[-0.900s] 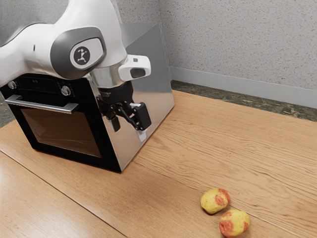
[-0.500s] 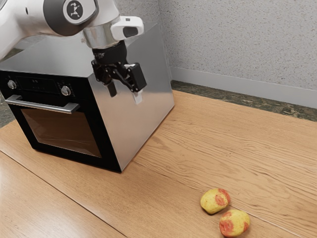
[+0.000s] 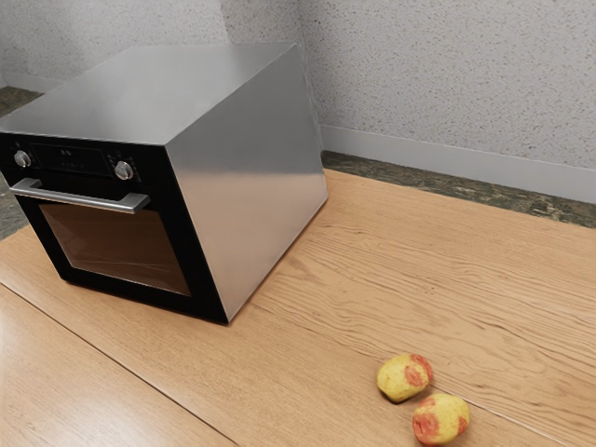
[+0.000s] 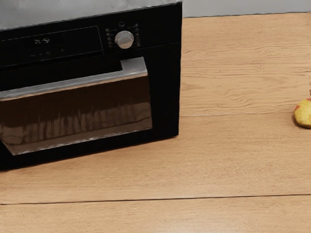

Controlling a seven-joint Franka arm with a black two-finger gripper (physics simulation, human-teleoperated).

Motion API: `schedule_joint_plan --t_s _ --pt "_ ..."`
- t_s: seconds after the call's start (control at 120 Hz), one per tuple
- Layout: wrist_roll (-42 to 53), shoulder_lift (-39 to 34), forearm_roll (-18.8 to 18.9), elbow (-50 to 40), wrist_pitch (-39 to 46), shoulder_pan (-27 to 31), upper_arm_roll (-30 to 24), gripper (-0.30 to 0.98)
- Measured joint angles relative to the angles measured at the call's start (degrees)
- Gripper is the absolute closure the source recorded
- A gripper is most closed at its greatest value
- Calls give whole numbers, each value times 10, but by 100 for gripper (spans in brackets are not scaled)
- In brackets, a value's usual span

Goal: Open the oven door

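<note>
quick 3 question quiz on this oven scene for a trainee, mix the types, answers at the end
1. True or false: the oven door stands wide open.
2. Multiple choice: which part sits just above the door's handle?
a) the two yellow-and-red fruits
b) the control panel with its knobs
c) the floor
3. Fill in the blank: on the table lie ____ pieces of yellow-and-red fruit.

Key: 1 false; 2 b; 3 two
</note>
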Motion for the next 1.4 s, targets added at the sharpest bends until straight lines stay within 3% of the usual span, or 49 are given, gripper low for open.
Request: schedule_joint_plan --t_s 0.15,0.275,0.408,0.55,0.617,0.733,0.908,1.158,1.4 --pt "181 -14 28 -18 62 -120 124 0" --pt "313 -23 100 6 99 -281 239 0" --pt "437 -38 202 12 128 -365 267 0" --pt "542 -27 247 12 153 -397 301 0" --pt "581 -59 276 20 149 -434 303 0" --pt "629 -140 376 25 119 -541 282 0" --pt "680 -138 469 35 80 -563 294 0" --pt "725 -76 520 101 30 -646 342 0" --pt "759 -83 540 115 -12 -694 365 0"
